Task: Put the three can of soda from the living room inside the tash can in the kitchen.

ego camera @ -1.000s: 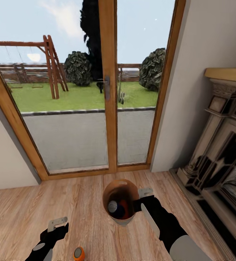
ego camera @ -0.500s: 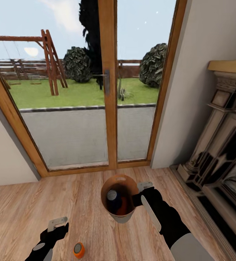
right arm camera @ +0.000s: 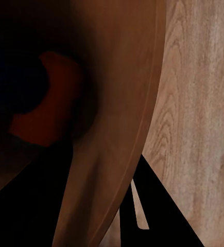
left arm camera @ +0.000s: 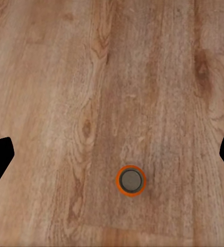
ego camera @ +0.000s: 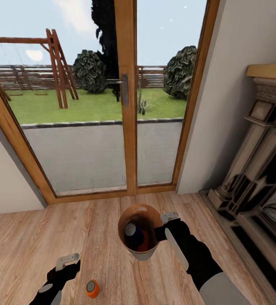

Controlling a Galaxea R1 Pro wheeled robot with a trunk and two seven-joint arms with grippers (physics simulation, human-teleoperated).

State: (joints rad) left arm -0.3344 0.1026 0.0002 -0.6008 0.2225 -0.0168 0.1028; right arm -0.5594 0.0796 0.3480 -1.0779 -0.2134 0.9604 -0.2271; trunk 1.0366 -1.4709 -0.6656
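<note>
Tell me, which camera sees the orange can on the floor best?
The left wrist view: it looks straight down on the orange can, standing upright on the wood floor, whole and unblocked. The head view shows the same can small, near the picture's bottom edge beside the left tool.

The head camera looks forward and down over the floor [ego camera: 36, 237]. The left wrist camera faces straight down at it, sharing the orange can [ego camera: 92, 288]. The right wrist camera sits close against the bin [right arm camera: 117, 103].

Three cans [ego camera: 92, 288], one bin [ego camera: 143, 254]
</note>
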